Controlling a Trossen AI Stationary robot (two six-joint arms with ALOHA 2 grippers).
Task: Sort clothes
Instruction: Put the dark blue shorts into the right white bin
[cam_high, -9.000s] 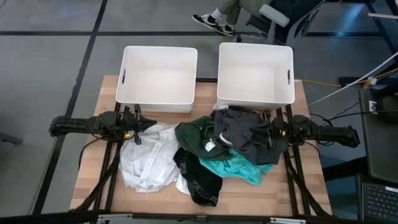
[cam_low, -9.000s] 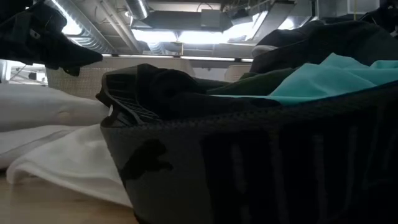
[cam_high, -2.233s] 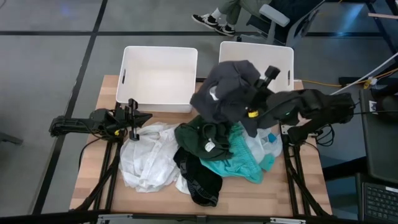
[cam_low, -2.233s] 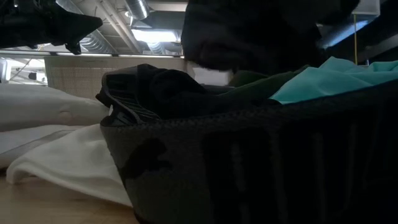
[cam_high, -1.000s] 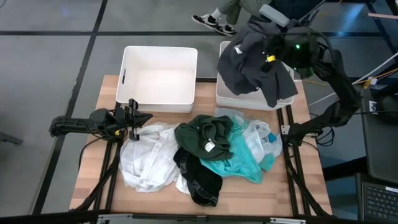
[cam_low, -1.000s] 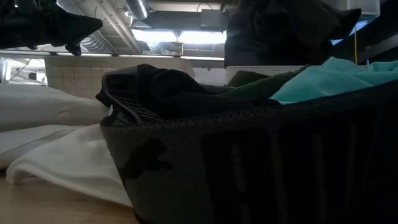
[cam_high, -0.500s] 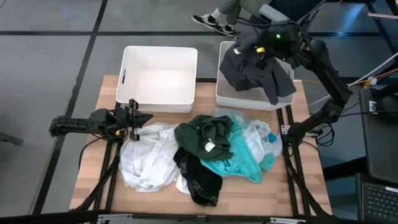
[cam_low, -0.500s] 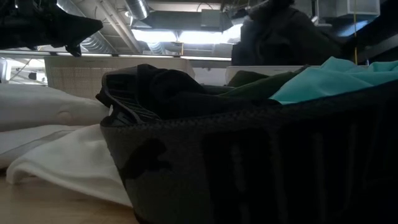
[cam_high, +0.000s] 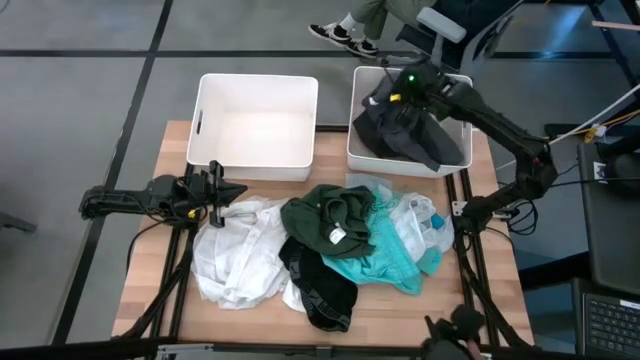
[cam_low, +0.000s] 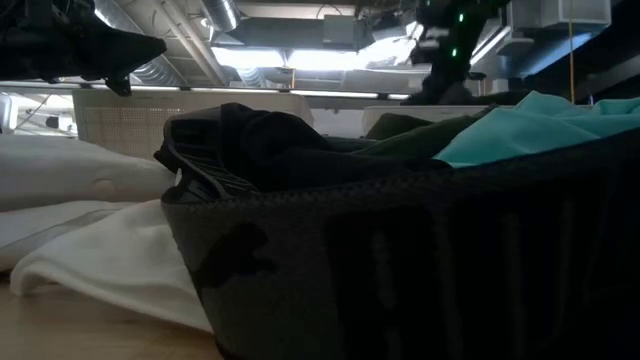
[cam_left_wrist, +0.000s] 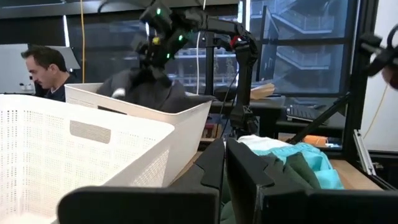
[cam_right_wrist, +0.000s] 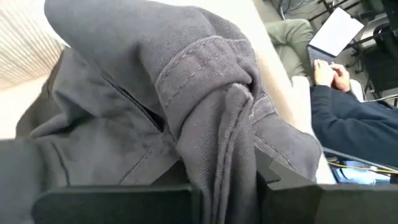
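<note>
Right gripper (cam_high: 392, 97), upper right of the high view, clamped on the dark grey garment (cam_high: 410, 130) inside the right bin (cam_high: 357, 150). Left gripper (cam_high: 216, 188), fingers closed and empty, mid-left beside the white garment (cam_high: 240, 255).

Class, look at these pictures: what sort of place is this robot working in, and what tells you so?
Probably a robotics lab or workshop in an office-like space: exposed ceiling ducts, a person at a laptop beyond the table, and a black equipment frame beside it.

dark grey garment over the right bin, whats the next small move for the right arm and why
Probably open the right end effector and release. The dark grey garment already lies mostly inside the right bin, with fabric still bunched between the fingers in the right wrist view, so letting go would finish this placement.
</note>
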